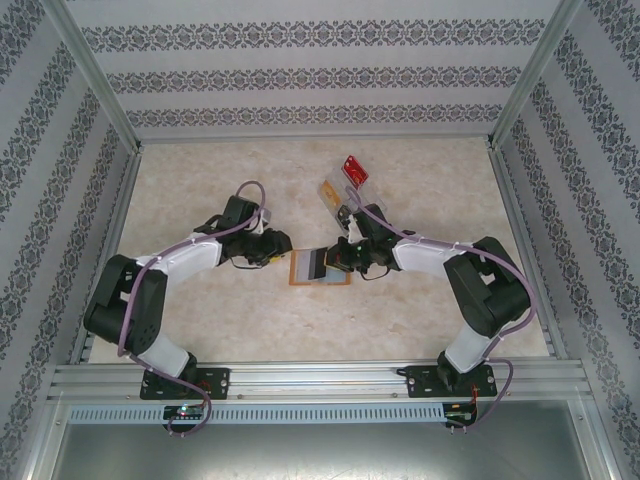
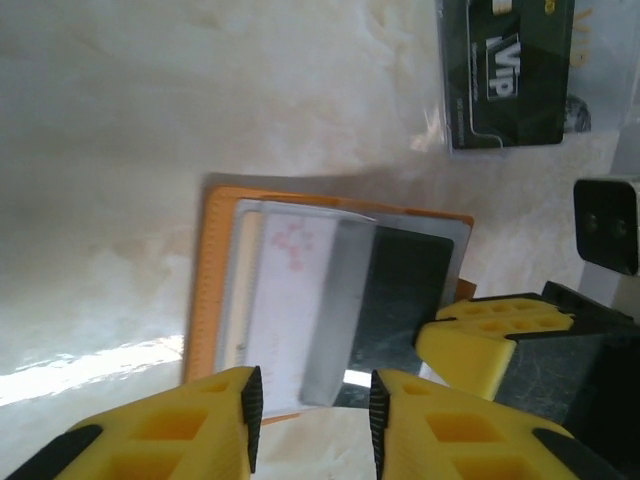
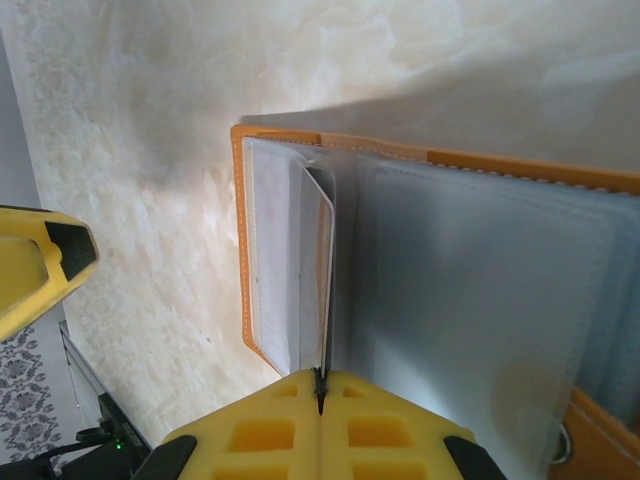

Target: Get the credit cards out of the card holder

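Two end effectors meet at the card holder, which lies spread flat at the middle of the worktop. The right end effector, at the holder's 3 o'clock side, is clenched on a thin grey pocket page, holding it up on edge. The left end effector, at the 9 o'clock side, has its pads parted, with nothing in the gap. A dark credit card sits in a pocket. At the holder's 12 o'clock, a clear tray carries a dark VIP card. A red card lies at 1 o'clock beyond.
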